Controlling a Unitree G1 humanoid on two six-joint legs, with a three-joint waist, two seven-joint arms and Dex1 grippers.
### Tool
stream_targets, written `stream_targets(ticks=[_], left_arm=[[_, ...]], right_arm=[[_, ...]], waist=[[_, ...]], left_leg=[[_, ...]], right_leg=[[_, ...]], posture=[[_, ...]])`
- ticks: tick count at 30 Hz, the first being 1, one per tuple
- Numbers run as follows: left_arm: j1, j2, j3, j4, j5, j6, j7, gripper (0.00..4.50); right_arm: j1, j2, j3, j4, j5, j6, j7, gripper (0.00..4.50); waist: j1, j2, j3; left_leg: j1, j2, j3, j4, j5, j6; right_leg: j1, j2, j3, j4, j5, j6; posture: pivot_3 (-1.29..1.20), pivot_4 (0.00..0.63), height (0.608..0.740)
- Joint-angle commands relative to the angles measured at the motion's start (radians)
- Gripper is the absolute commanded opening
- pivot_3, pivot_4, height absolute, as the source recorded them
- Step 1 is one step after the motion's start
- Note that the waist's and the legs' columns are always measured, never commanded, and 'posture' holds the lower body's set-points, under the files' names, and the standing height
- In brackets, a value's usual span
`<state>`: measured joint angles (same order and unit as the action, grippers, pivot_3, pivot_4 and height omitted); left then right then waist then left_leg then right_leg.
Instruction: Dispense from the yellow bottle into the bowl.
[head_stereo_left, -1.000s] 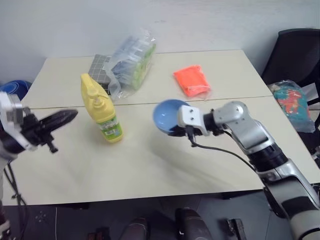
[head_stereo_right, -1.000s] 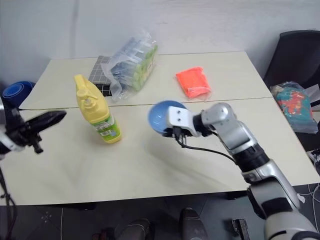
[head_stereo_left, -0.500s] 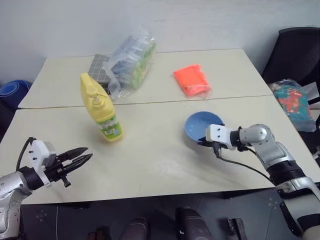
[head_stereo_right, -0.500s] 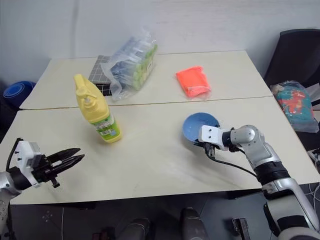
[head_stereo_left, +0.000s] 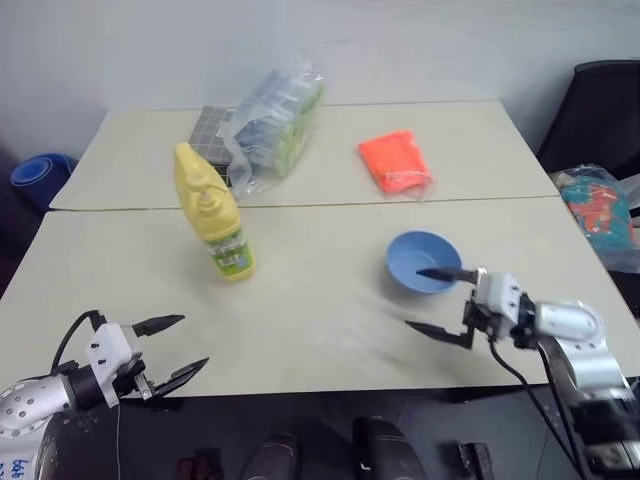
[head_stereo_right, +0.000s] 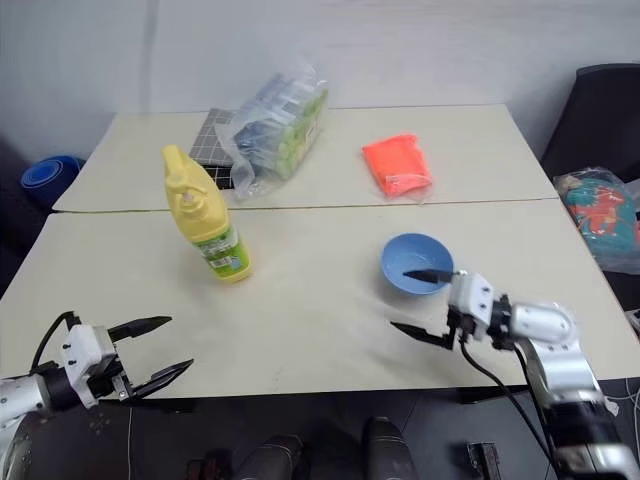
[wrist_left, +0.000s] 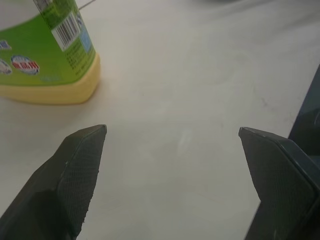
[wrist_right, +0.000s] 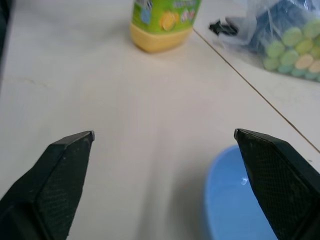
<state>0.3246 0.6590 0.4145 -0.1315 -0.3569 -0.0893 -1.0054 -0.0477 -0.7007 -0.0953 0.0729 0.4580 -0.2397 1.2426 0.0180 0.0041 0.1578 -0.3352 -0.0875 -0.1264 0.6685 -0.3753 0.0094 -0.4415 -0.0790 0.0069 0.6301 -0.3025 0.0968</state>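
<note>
Now both grippers wait empty, bottle not yet grasped.
Yellow bottle (head_stereo_left: 212, 212) stands upright on the table (head_stereo_left: 310, 300); light-blue bowl (head_stereo_left: 423, 263) sits just beside the spread right gripper (head_stereo_left: 437, 300). Left gripper (head_stereo_left: 172, 346), jaws wide, likely must reach for the bottle.

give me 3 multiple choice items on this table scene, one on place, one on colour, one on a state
1. Where does the bowl sit?
A. on the table, by the right gripper
B. on the orange packet
C. behind the yellow bottle

2. What colour is the bowl?
A. red
B. light blue
C. white

3. How does the left gripper stand?
A. shut on the bottle
B. shut, empty
C. open, empty

Key: 1 A, the bowl rests on bare tabletop beside that gripper. 2 B, its rim and inside are light blue. 3 C, its fingers are spread with nothing between them.
</note>
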Motion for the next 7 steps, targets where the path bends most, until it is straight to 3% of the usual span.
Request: stream_targets(ticks=[1, 7], left_arm=[[0.038, -0.010, 0.032, 0.008, -0.003, -0.032, 0.020, 4.50], [0.056, -0.009, 0.035, 0.021, -0.002, -0.017, 0.058, 4.50]], right_arm=[[0.111, -0.023, -0.091, -0.048, 0.035, -0.045, 0.017, 4.49], [0.169, 0.016, -0.124, -0.050, 0.015, -0.083, -0.023, 4.49]], waist=[[0.007, 0.000, 0.000], [0.004, 0.002, 0.002]], left_leg=[[0.001, 0.000, 0.000, 0.000, 0.000, 0.000], [0.012, 0.002, 0.001, -0.002, -0.001, 0.003]], right_leg=[[0.001, 0.000, 0.000, -0.001, 0.001, 0.000], [0.014, 0.002, 0.001, -0.006, 0.004, 0.000]], posture=[[0.00, 0.150, 0.740], [0.00, 0.150, 0.740]])
